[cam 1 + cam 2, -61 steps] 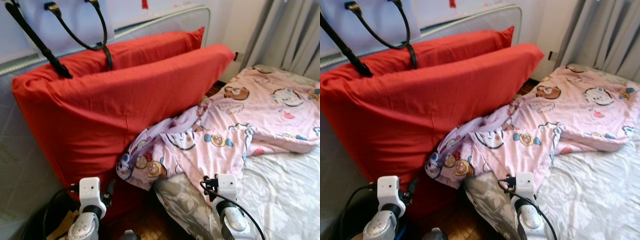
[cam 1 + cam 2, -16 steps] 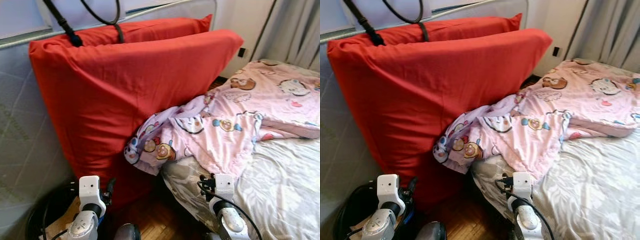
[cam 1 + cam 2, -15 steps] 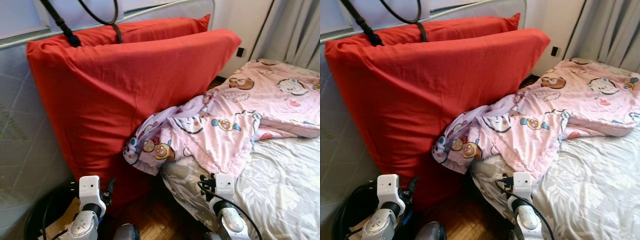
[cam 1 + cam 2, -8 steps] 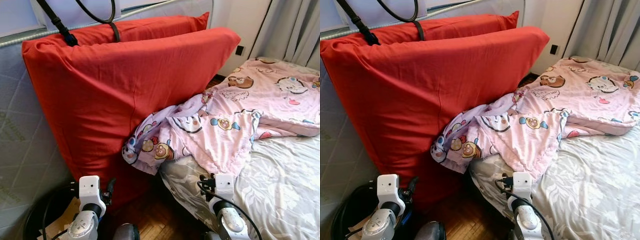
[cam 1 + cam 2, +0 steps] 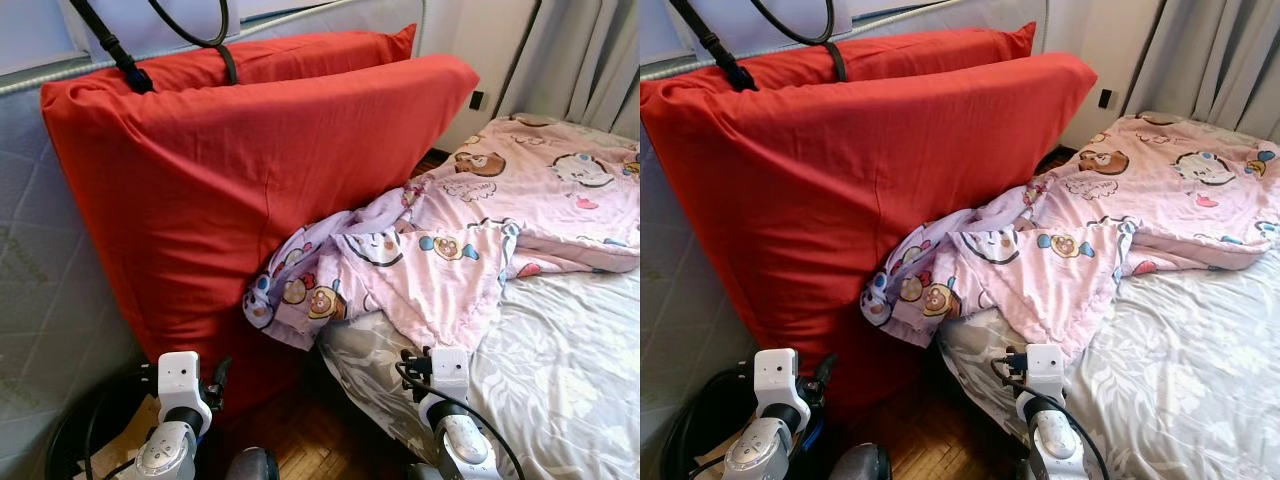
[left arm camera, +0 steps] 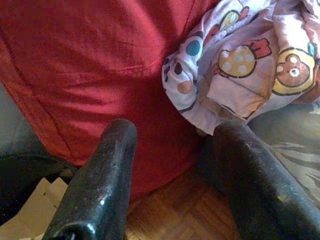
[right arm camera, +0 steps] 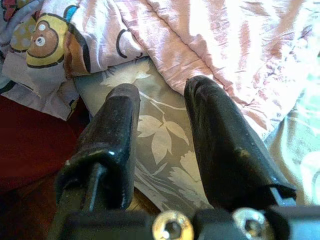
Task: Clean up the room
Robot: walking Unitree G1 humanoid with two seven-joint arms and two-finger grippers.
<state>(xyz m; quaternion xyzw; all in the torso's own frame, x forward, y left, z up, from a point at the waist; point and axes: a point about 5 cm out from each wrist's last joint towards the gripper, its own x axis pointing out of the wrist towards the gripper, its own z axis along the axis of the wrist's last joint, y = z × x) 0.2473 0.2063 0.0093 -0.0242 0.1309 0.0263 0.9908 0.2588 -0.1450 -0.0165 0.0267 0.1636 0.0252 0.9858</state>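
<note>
A pink cartoon-print blanket [image 5: 470,240] lies crumpled over the near corner of the bed [image 5: 570,380], one end hanging off toward the floor. A big folded red mattress stands upright against the padded wall to its left. My left gripper [image 6: 175,175] is held low near the floor with its fingers apart, facing the red mattress [image 6: 75,75] and the blanket's hanging end [image 6: 235,65]. My right gripper [image 7: 160,125] is open over the leaf-print sheet [image 7: 155,145] just below the blanket's edge [image 7: 210,55]. Neither holds anything.
A black bag strap [image 5: 120,55] hangs over the mattress from the rail above. Cardboard lies in a round black container at lower left. Grey curtains [image 5: 590,60] hang behind the bed, with a wall socket [image 5: 479,100] beside them.
The whole picture has shifted only slightly, so the camera moved a little. Both arms stay low and the blanket and mattress lie as before.
</note>
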